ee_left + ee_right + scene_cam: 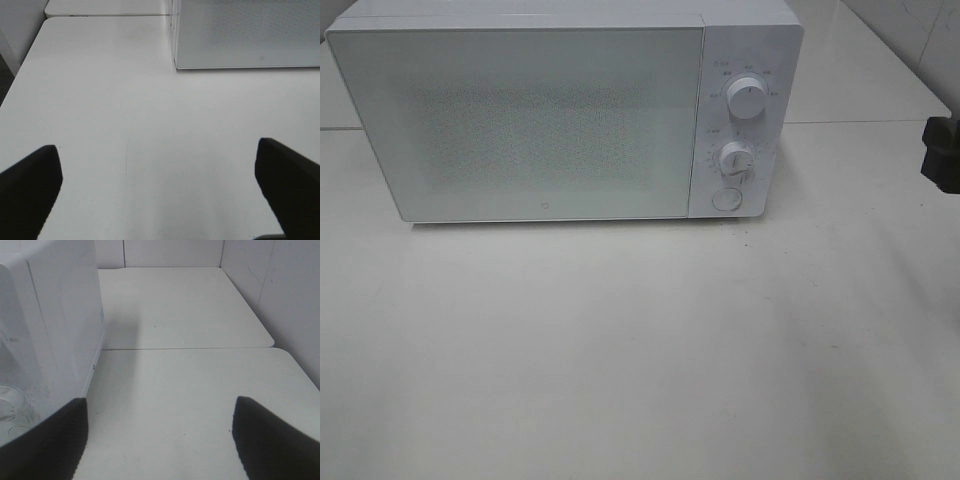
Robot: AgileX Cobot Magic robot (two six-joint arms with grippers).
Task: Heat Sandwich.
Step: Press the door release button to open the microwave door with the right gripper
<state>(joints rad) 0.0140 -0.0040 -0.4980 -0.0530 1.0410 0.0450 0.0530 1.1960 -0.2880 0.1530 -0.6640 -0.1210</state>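
Looking through my feeds for the sandwich and honestly I can't find it anywhere. It's not on the table (620, 350) and not in either claw. The microwave (550, 120) has its door (520, 130) shut, with a dotted screen I can't see through, so it may be inside or just out of frame. The left pincer (156, 145) is spread wide and empty, hanging over bare table with the door's lower corner ahead of it and off to one side. My guess is it's parked there to stay out of the door's swing. The right pincer (160, 400) is also wide apart with nothing in it, the microwave's side wall close beside one finger, handy for the controls I reckon. The high cam gives me the whole front, both knobs (748, 100) and the button (726, 199), but only a dark sliver at the right edge for arms. Only the wrist cams show the jaws.
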